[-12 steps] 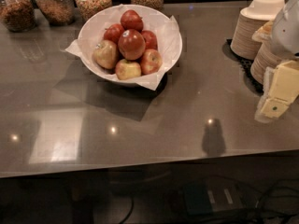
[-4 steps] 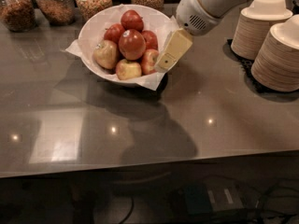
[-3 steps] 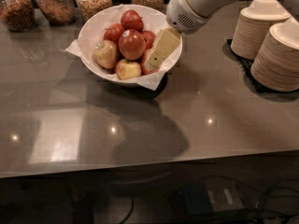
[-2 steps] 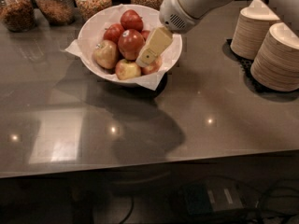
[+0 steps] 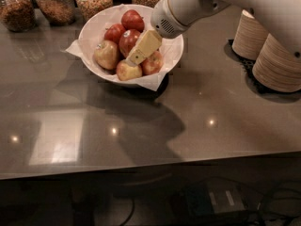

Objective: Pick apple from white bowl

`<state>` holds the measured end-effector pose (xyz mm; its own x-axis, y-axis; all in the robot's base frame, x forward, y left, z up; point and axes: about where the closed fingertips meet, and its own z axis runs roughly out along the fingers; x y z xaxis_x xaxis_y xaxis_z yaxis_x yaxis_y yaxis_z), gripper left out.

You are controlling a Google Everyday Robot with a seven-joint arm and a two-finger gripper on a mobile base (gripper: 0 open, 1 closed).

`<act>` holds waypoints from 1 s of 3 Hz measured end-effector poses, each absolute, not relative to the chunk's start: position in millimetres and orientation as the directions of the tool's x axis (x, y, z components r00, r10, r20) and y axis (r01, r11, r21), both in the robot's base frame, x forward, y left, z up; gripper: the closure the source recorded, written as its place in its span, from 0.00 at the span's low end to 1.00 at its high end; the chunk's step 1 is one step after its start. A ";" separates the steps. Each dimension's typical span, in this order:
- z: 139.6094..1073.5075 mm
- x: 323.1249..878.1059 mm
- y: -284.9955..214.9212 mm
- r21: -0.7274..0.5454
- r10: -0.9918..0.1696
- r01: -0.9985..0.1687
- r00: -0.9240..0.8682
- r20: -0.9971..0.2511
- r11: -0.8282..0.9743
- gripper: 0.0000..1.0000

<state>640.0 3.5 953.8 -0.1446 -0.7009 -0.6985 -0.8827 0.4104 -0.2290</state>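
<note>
Holds beige claw [image 5: 136,55] over large deep-red stickered apple [image 5: 126,40] in paper-lined white bowl [image 5: 89,29], upper centre of frame. Cannot tell its spread. Risks glancing off, shoving neighbouring apples [image 5: 153,64].

The gripper [image 5: 135,56], upper centre over the white bowl [image 5: 96,69], hides the right side of the apple [image 5: 125,41]. Stacked paper bowls [image 5: 277,65] run off the right edge.
</note>
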 end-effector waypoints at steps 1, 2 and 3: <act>944.8 645.2 12.1 -0.206 -0.674 -0.891 -0.139 -0.725 0.405 0.00; 935.1 650.0 18.2 -0.189 -0.661 -0.898 -0.138 -0.738 0.398 0.00; 929.2 654.3 24.3 -0.188 -0.658 -0.902 -0.129 -0.742 0.389 0.03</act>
<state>654.3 24.3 929.2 -0.1287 -0.6577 -0.7422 -0.9020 0.3887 -0.1881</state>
